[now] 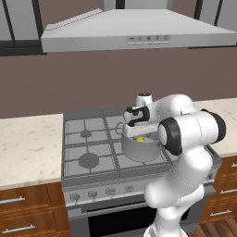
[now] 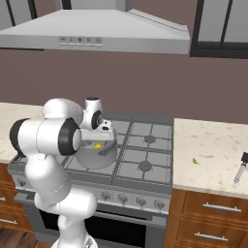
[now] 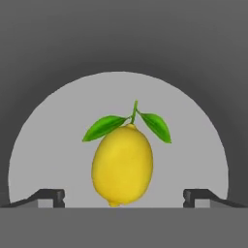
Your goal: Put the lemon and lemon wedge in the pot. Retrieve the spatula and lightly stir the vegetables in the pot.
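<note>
The lemon (image 3: 122, 167), bright yellow with two green leaves, lies on the pale floor of the grey metal pot (image 3: 121, 43). The pot (image 1: 139, 152) stands in the middle of the stove, between the left and right burners. My gripper (image 3: 123, 197) hangs just above the pot's mouth, open, its fingertips (image 3: 51, 196) wide apart and clear of the lemon. From the base views the lemon (image 1: 140, 139) (image 2: 98, 145) shows as a yellow spot inside the pot (image 2: 94, 157), under the gripper (image 1: 137, 126) (image 2: 101, 137). A slim dark-handled utensil (image 2: 240, 167), likely the spatula, lies on the right counter.
A small yellow-green piece (image 2: 194, 160) lies on the right counter, too small to tell whether it is the lemon wedge. The stove (image 1: 88, 143) has several burners with grey grates. A range hood (image 1: 139, 32) hangs overhead. Light counters flank the stove.
</note>
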